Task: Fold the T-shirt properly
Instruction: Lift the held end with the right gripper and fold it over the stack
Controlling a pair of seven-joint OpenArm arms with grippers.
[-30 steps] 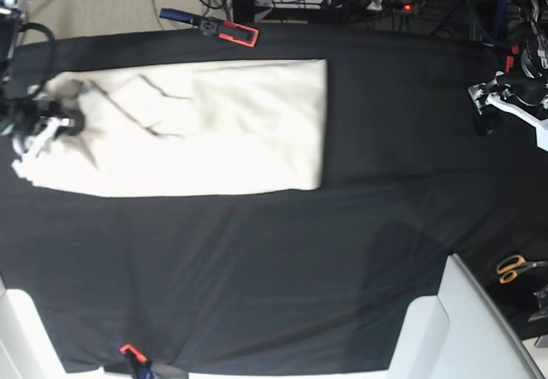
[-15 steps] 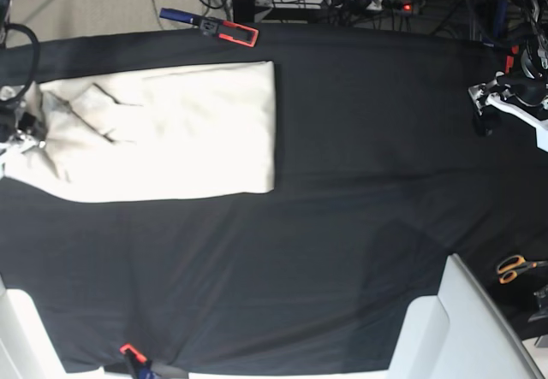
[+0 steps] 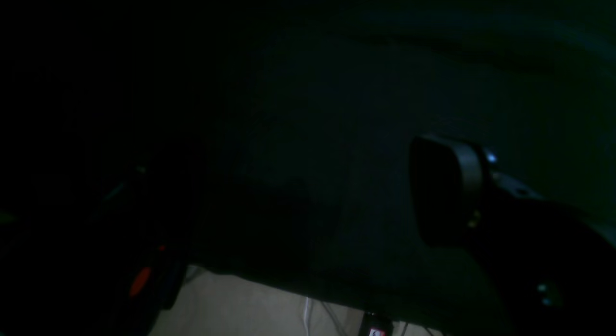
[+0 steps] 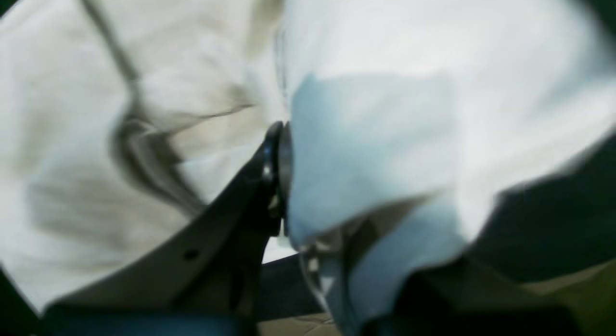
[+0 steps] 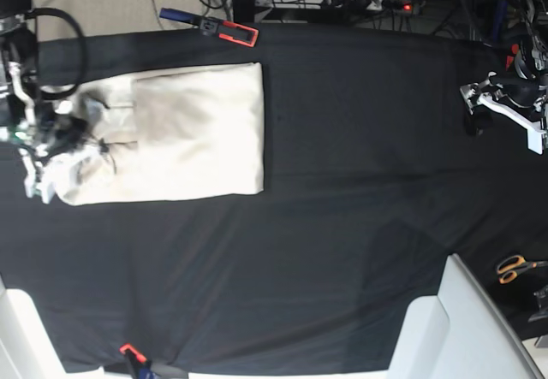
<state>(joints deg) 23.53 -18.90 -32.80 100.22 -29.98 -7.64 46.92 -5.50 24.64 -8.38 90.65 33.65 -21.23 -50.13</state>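
Cream fabric of the T-shirt (image 5: 184, 135) is spread as a folded rectangle on the far left part of the counter (image 5: 342, 225), which is draped in a black cloth. At the garment's left end the material is bunched and wrinkled, and there the right gripper (image 5: 60, 139) is seen pressed into it. In the right wrist view the T-shirt (image 4: 144, 109) fills nearly the whole picture, and the right gripper (image 4: 281, 177) is shown with its jaws pressed together on a fold of that fabric, one dark finger (image 4: 226, 230) lying against the cloth. The left gripper (image 5: 488, 105) is held well apart from the garment, at the right edge of the counter, with nothing between its spread jaws. The left wrist view is very dark; only one rounded finger pad (image 3: 447, 191) is made out over the black cloth. An orange-handled clamp (image 5: 224, 28) lies at the far edge, and orange-handled scissors (image 5: 514, 268) lie at the right, on the black cloth.
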